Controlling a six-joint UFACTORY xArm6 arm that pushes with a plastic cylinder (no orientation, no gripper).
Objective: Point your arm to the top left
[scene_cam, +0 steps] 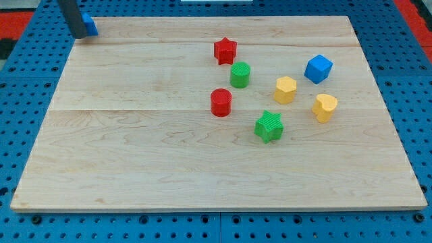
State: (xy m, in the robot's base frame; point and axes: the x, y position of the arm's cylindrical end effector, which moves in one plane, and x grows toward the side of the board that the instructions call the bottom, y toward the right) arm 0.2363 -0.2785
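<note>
While the rod (73, 17) enters from the view's top left corner, it slants down slightly to the view's right, and my tip (80, 35) rests at the top left corner of the board. Rod carries no jaws; nothing is held. Tip is touching, or just beside, a small blue block (90, 25), partly hidden behind the rod, shape not clear. Tip is well apart from all the other blocks.

Surface: pale wooden board (135, 148) made of joined planks, lying on a blue perforated base (27, 81). Red strips (17, 17) show at the view's top corners.

Blocks, left to right, all in the board's right half:
- red cylinder (221, 102), near board centre
- red star (225, 50), toward the view's top
- green cylinder (239, 74), just below the red star
- green star (268, 126), lowest of the group
- yellow hexagonal block (285, 89)
- blue cube (318, 69), tilted on the board
- yellow heart-like block (325, 106), farthest right

None of these blocks touch one another.
</note>
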